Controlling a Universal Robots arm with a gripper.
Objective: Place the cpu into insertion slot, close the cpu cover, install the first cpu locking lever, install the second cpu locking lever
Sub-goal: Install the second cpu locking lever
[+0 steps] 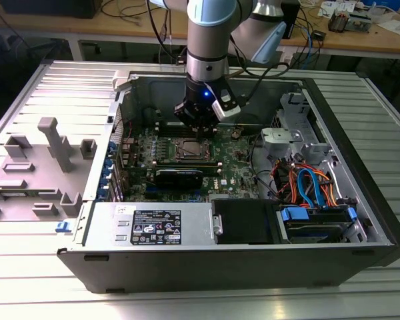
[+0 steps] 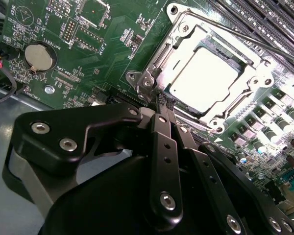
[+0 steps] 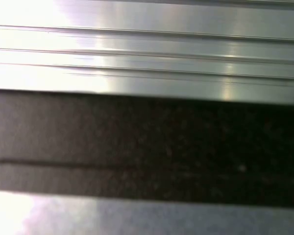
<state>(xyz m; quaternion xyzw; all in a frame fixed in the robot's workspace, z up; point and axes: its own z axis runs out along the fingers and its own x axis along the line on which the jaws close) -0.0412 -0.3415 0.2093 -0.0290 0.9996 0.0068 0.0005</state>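
Observation:
The insertion slot (image 1: 190,150) sits in the green board inside the open computer case. In the second wrist view the cpu (image 2: 203,78) lies flat in it, silver top up. The cpu cover (image 2: 257,81) is folded down around the chip as a bright metal frame. A thin lever rod (image 2: 245,39) runs along the socket's side beside the memory slots. My gripper (image 2: 160,100) is shut, its black fingers pressed together, tips at the socket's corner edge with nothing visibly held. In the exterior view the gripper (image 1: 200,137) hangs just above the socket's far side.
Long black memory slots (image 2: 269,19) flank the socket, and a coin battery (image 2: 39,56) lies on the board. A black drive box (image 1: 243,220), a power supply (image 1: 150,223) and coloured cables (image 1: 307,183) fill the case's front. Grey fixtures (image 1: 53,143) stand on the exterior view's left.

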